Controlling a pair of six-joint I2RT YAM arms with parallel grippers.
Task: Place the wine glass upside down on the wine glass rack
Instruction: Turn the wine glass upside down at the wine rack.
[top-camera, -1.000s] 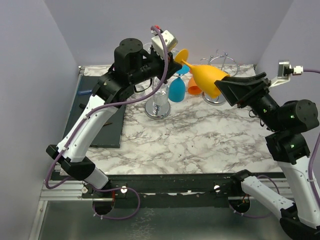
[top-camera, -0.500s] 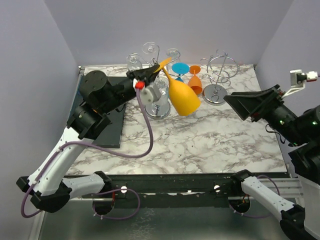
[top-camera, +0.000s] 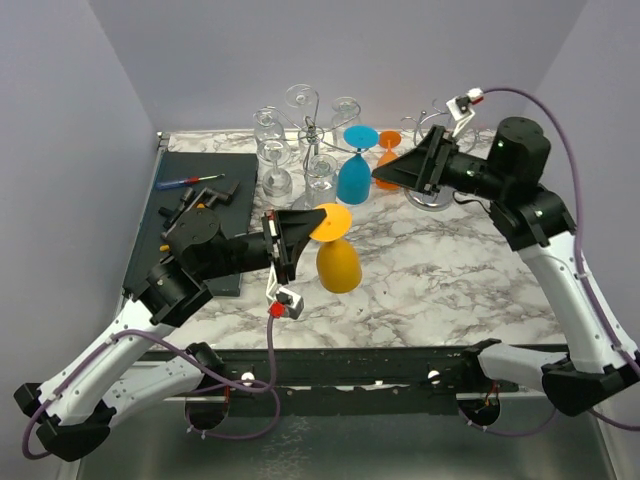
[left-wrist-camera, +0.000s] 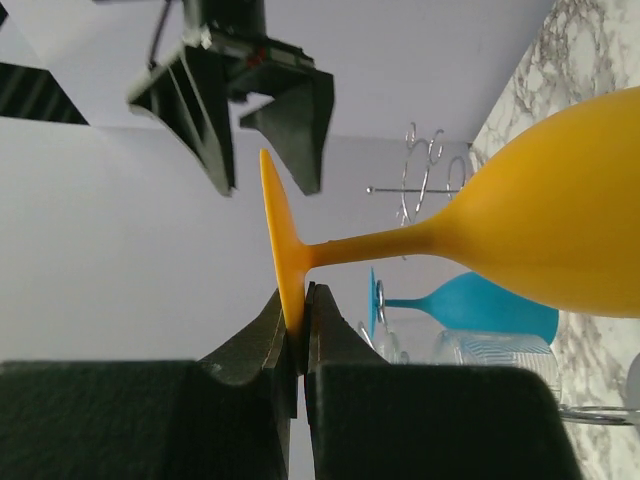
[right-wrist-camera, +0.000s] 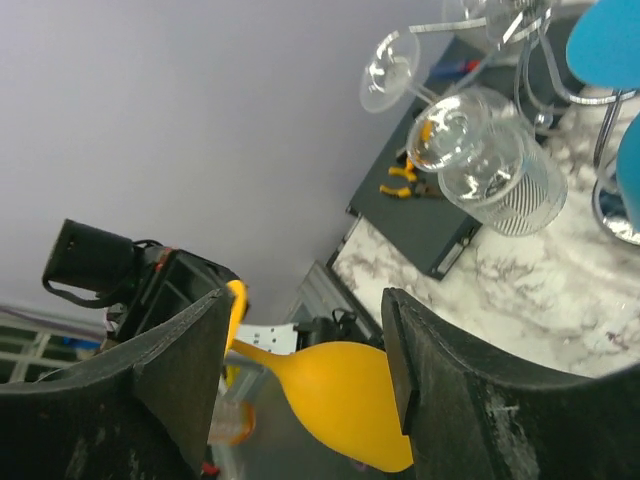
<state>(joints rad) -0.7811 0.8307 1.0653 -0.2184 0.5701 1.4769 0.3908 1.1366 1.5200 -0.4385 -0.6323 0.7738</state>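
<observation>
The yellow wine glass (top-camera: 338, 264) hangs bowl-down over the middle of the marble table. My left gripper (top-camera: 306, 232) is shut on the rim of its round foot (left-wrist-camera: 284, 250), jaws pinching it (left-wrist-camera: 302, 330). The bowl (left-wrist-camera: 560, 220) is well clear of the table. My right gripper (top-camera: 384, 176) is open and holds nothing, up at the back beside the bare wire wine glass rack (top-camera: 442, 122). In the right wrist view the yellow glass (right-wrist-camera: 345, 400) shows far off between its fingers (right-wrist-camera: 305, 305).
A second rack (top-camera: 312, 128) at the back left carries several clear glasses (right-wrist-camera: 485, 170). A blue glass (top-camera: 353, 172) hangs upside down from it, with an orange glass (top-camera: 390, 152) next to the blue one. A dark mat (top-camera: 200, 195) with small tools lies on the left.
The left arm swung the yellow glass from the back down to the table's middle and turned it bowl-down. The right gripper left the bowl, pulled right, then moved left to the back by the rack.
</observation>
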